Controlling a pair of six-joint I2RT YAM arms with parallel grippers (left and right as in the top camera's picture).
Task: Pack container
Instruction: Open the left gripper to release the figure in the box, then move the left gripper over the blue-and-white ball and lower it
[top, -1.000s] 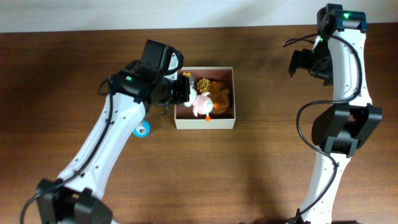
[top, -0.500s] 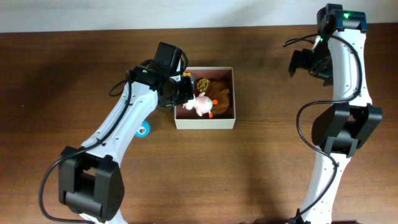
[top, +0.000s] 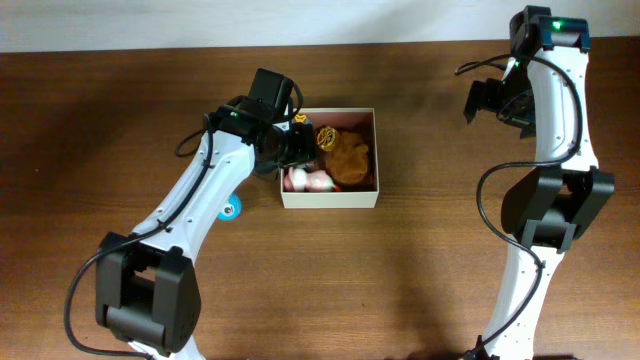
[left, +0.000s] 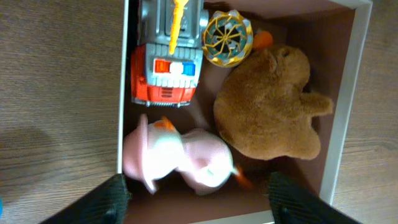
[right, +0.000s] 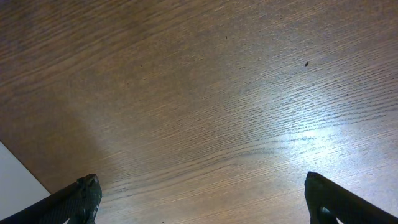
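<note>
Left end effector (left: 202, 205) hangs wide over the pink plush duck (left: 180, 158) inside the container (left: 345, 112). Lift straight up, clear of the walls!

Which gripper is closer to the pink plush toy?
Left. The left gripper hangs open directly over the pink plush toy in the container; the right gripper is far off over the table.

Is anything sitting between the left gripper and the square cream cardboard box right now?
Nothing visible does. The left gripper hangs open directly over the square cream-walled cardboard box. The pink plush toy lies below it, inside the box.
</note>
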